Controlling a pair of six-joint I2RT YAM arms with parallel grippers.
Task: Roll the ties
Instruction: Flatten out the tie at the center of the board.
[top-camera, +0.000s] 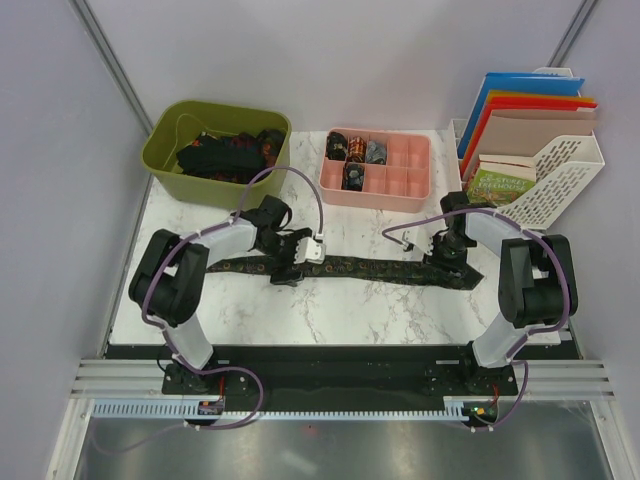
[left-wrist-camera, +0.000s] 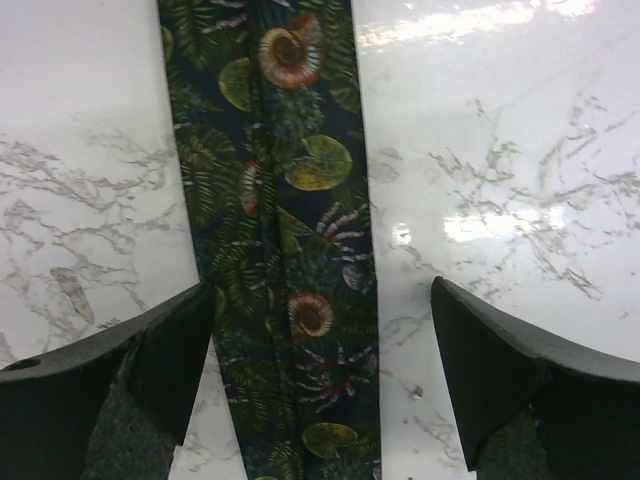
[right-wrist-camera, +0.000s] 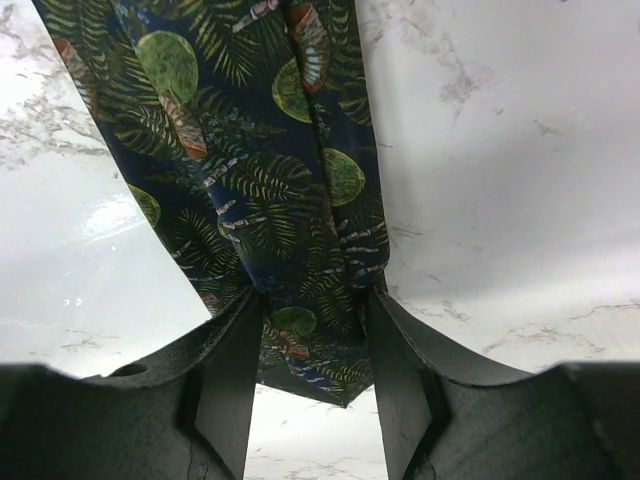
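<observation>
Nearest me, just beyond the arm bases, one tie (top-camera: 370, 268) lies flat, stretched left to right across the marble bench (top-camera: 330, 310). It is dark fabric printed with ferns and shells.

My left gripper (left-wrist-camera: 320, 370) hangs over the tie's narrower stretch with its jaws wide; the fabric runs between them, not gripped. My right gripper (right-wrist-camera: 315, 380) is narrowed onto the tie's pointed end, both fingers (right-wrist-camera: 235, 390) pressed against gathered cloth.

I judge the tie light, limp and a little slick, so it should crease and slide rather than resist. The pinched tip looks the best place to start a roll, with the other gripper steadying the length.

Farther back sit a green bin (top-camera: 160, 150) of loose ties (top-camera: 225, 155) and a pink tray (top-camera: 410, 185) holding rolled ties (top-camera: 357, 150). A file rack (top-camera: 560, 170) stands far right.
</observation>
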